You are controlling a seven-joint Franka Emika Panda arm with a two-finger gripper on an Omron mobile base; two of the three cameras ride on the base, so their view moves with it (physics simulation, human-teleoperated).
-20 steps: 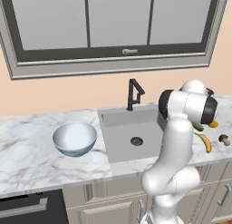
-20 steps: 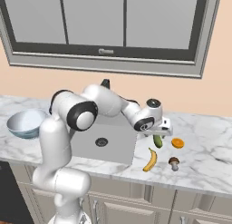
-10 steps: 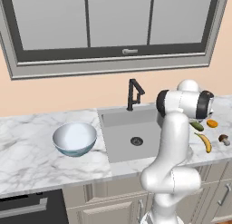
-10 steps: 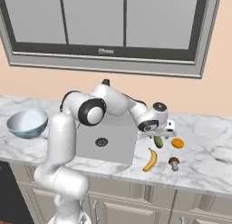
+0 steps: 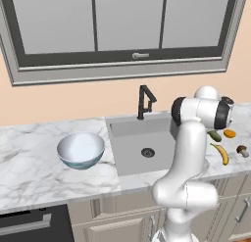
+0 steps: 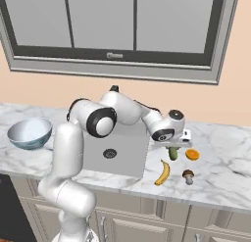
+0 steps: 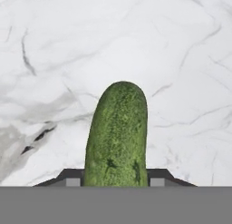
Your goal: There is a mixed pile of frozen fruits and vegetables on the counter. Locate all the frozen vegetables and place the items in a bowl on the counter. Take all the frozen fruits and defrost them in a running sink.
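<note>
We are seeing the white marble counter (image 6: 220, 172) stretching right of the grey recessed sink (image 6: 115, 155), the pale blue glassy bowl (image 5: 81, 150) sitting far left. Our two-finger gripper (image 6: 172, 147) is grasping the dark green oblong vegetable (image 7: 118, 137), just left of the orange fruit (image 6: 192, 154), behind the banana (image 6: 163, 173) and mushroom (image 6: 188, 176).

A dark green, pebbly oblong vegetable (image 7: 118, 137) is held in our gripper over the white grey-veined marble counter (image 7: 181, 46) right of the grey recessed sink (image 6: 115, 153), just beside a small orange round fruit (image 6: 192, 154), a curved yellow banana (image 6: 163, 172) and a brown-capped mushroom (image 6: 188, 175); a pale blue-white glassy bowl (image 5: 81, 150) sits upright left of the sink
</note>
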